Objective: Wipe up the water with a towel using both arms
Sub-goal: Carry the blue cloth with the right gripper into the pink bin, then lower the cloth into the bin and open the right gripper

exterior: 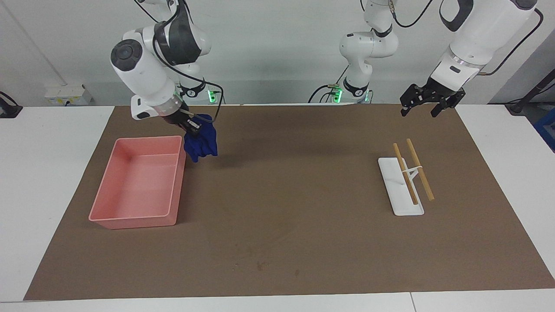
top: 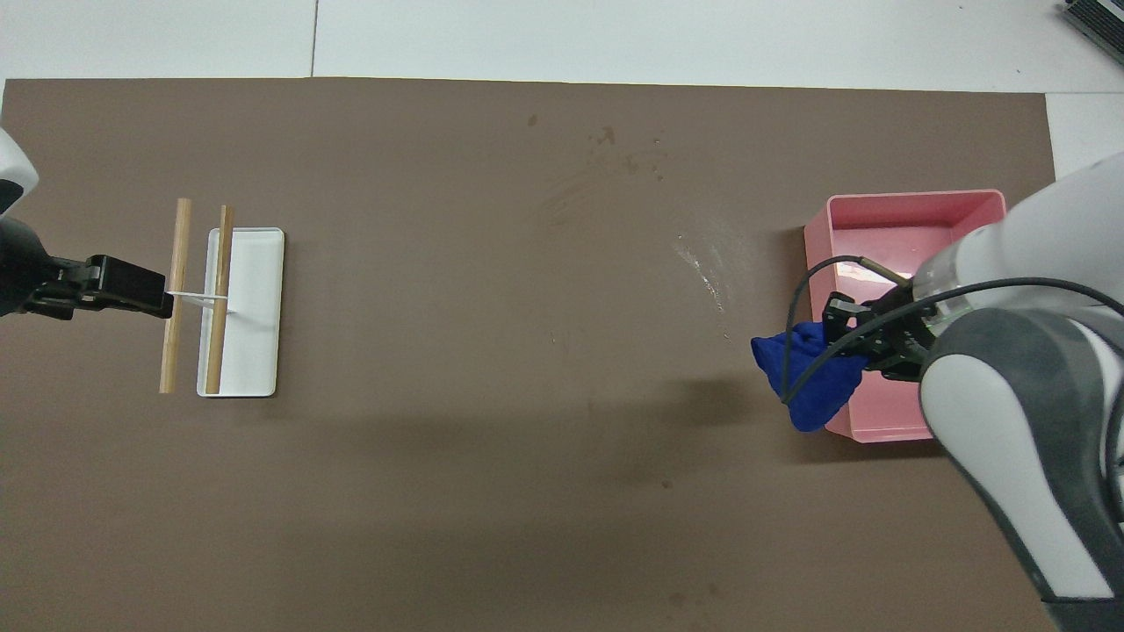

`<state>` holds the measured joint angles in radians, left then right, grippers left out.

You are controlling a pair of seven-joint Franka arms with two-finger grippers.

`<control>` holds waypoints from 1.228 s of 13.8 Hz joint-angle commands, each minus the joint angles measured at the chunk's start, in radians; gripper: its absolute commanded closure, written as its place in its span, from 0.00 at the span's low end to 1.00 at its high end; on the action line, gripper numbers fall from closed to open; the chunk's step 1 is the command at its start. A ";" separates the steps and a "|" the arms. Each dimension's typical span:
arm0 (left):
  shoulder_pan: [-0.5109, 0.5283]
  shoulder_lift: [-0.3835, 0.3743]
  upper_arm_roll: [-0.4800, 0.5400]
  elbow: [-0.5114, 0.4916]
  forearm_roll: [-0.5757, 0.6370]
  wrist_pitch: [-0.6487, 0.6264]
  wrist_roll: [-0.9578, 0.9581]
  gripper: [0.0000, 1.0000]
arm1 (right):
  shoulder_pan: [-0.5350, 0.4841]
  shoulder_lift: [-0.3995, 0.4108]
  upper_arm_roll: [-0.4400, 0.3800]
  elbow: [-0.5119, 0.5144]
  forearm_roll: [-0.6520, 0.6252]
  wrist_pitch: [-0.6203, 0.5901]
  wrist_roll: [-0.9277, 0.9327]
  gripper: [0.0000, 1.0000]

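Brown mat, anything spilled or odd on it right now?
Yes. A pale streaky smear marks the mat beside the pink tray, with small dark spots farther out. The right gripper holds the blue towel up, bunched; the left gripper waits.

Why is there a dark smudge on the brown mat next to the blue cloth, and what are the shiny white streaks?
In the facing view, the smudge is the soft shadow of the towel, which hangs off the mat from the right gripper. In the overhead view, that shadow falls nearer the robots than the towel, and the streaks beside the pink tray look like light glinting off something wet.
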<state>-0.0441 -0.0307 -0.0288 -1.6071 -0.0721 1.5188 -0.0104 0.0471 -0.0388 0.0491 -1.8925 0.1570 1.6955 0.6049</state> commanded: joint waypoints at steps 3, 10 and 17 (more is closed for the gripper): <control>-0.010 -0.026 0.012 -0.025 -0.006 -0.003 0.012 0.00 | -0.206 0.000 0.011 -0.060 -0.045 0.044 -0.290 1.00; 0.012 -0.034 0.003 -0.036 0.015 -0.002 0.012 0.00 | -0.320 0.033 0.011 -0.267 -0.083 0.251 -0.511 0.63; 0.052 -0.034 -0.042 -0.042 0.015 0.003 0.012 0.00 | -0.231 0.014 0.020 -0.072 -0.172 0.121 -0.508 0.00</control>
<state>-0.0184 -0.0379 -0.0451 -1.6152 -0.0665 1.5175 -0.0103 -0.1977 -0.0045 0.0612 -2.0454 0.0152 1.8889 0.1090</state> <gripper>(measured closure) 0.000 0.079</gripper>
